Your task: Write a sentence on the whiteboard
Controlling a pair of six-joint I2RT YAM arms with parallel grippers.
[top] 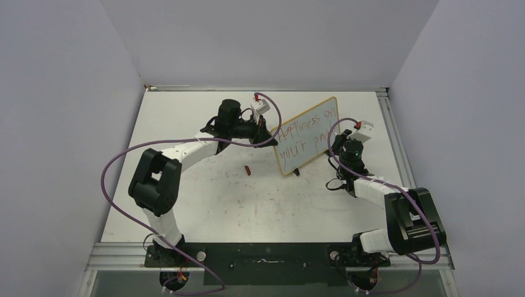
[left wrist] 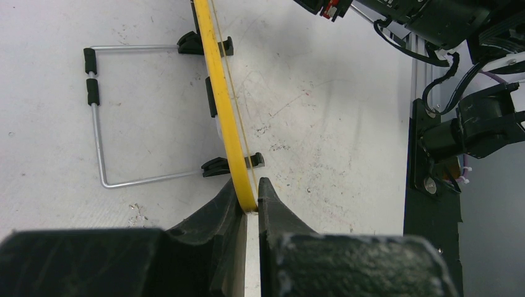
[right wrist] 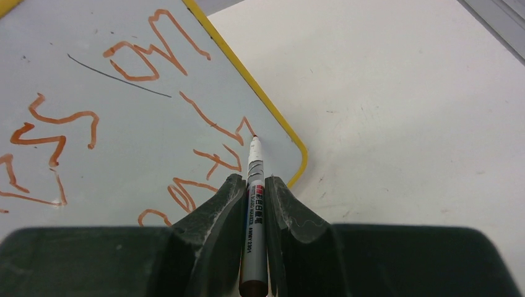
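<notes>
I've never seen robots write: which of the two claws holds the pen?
The right gripper holds the marker, its tip at the whiteboard; the left gripper only pinches that board's edge.

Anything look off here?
A small red piece, maybe a marker cap, lies loose on the table left of the whiteboard. A thin dark stray line crosses the board near the sentence. Otherwise nothing stands out.

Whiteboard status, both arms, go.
Left gripper shut on whiteboard frame. Right gripper shut on marker, tip at last word of sentence. Small red piece on table, nothing blocking.
</notes>
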